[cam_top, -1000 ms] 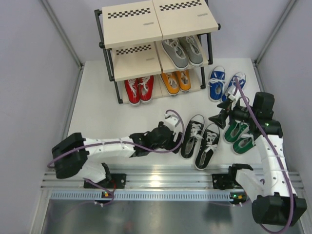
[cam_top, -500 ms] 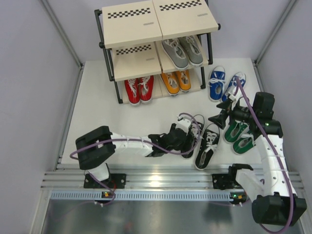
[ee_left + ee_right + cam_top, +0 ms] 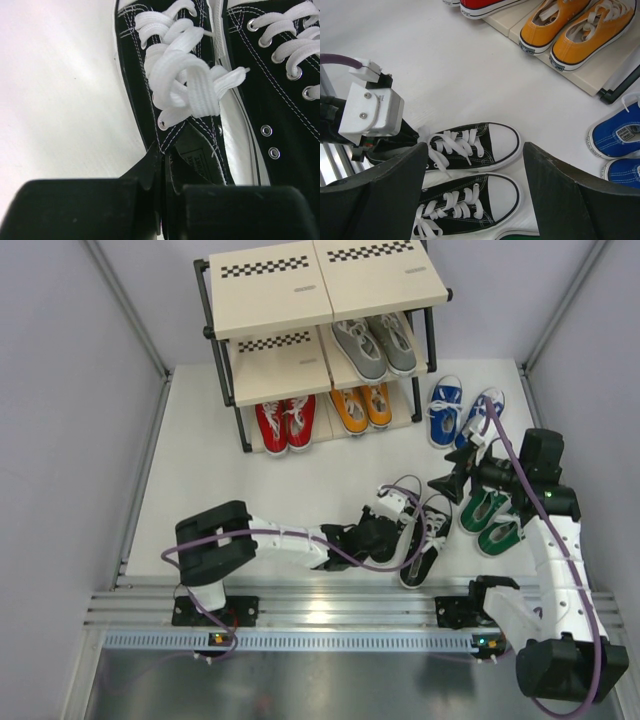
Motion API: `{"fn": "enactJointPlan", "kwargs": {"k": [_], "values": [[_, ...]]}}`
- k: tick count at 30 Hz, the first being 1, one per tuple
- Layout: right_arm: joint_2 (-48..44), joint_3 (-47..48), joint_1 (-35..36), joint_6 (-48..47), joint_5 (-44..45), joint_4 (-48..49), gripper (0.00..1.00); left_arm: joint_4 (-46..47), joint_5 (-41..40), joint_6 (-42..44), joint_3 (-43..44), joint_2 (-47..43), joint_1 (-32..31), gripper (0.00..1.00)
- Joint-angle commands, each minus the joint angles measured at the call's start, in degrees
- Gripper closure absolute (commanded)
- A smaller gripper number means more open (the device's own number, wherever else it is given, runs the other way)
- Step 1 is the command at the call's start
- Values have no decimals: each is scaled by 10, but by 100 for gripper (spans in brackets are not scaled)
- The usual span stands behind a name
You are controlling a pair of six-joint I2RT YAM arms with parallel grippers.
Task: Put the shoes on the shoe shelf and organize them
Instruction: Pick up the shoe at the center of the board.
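The left gripper [image 3: 161, 161] is pinched shut on the collar of a black shoe [image 3: 172, 90] lying in front of the shoe shelf [image 3: 270, 300].

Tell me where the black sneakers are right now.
In the top view the black sneakers lie on the table right of centre, in front of the shoe shelf, between the left gripper, closed on one shoe's collar, and the green sneakers.

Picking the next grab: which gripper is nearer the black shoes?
Left. The left gripper is pinched on the rim of one of the black shoes, heel end; the right gripper hangs open beyond their toes, not touching.
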Motion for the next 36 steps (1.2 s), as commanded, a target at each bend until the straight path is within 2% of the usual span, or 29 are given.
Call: {"fn": "enactJointPlan", "kwargs": {"k": [1,5,7,11,17,21,28,36], "values": [[-3,-3,-11,-5,-20,21,23,32,-23,29,-9,-59,-8,100],[-4,-3,-11,-7,-18,19,23,21,-45,43,-48,-185,-11,100],[-5,-2,-12,-7,-19,19,24,-20,-61,40,-58,-232,-11,100],[-6,-2,-12,-7,-19,19,24,-95,-103,34,-61,-363,-10,100],[-8,-2,-13,-8,-19,19,24,-167,-177,56,-31,-489,4,100],[-8,-2,-13,-7,-18,20,24,-213,-186,70,29,-508,50,100],[-9,-3,-14,-7,-18,21,24,-269,-51,57,122,-464,257,100],[-7,-4,-14,-6,-20,21,24,-212,6,49,175,-374,390,100]]}}
